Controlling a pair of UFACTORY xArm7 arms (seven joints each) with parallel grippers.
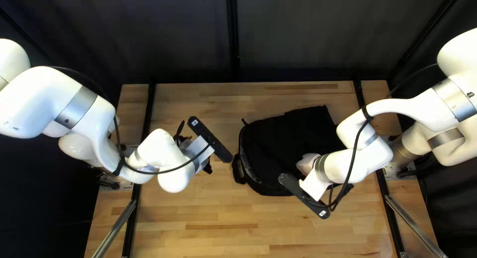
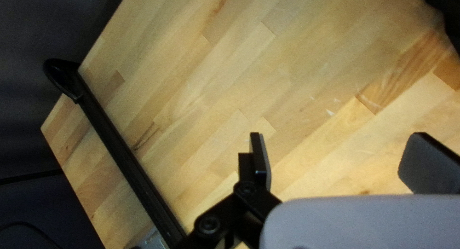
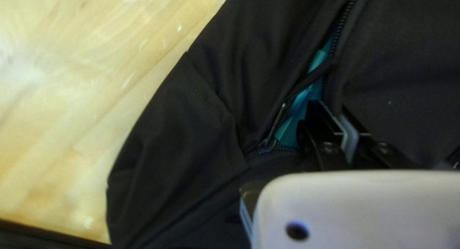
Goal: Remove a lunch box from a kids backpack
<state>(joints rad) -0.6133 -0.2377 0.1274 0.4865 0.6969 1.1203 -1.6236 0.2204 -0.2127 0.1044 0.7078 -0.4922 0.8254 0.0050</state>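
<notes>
The black backpack [image 1: 283,148] lies on the table right of centre in the top left view. There my right gripper [image 1: 302,169] is at its near side, fingertips hidden. In the right wrist view, the backpack [image 3: 191,119] has a partly unzipped opening with teal material [image 3: 312,88] inside; whether that is a lunch box cannot be told. My right gripper [image 3: 339,115] has one finger in this opening and the other outside, closed together on the cloth edge. My left gripper [image 1: 207,166] is left of the backpack, and in its wrist view the left gripper [image 2: 341,155] stands open above bare wood.
A black rail [image 2: 120,153] runs along the table's left side in the left wrist view. The wooden table [image 1: 213,228] extends in front of the backpack, and a dark curtain [image 1: 298,34] hangs behind the far edge.
</notes>
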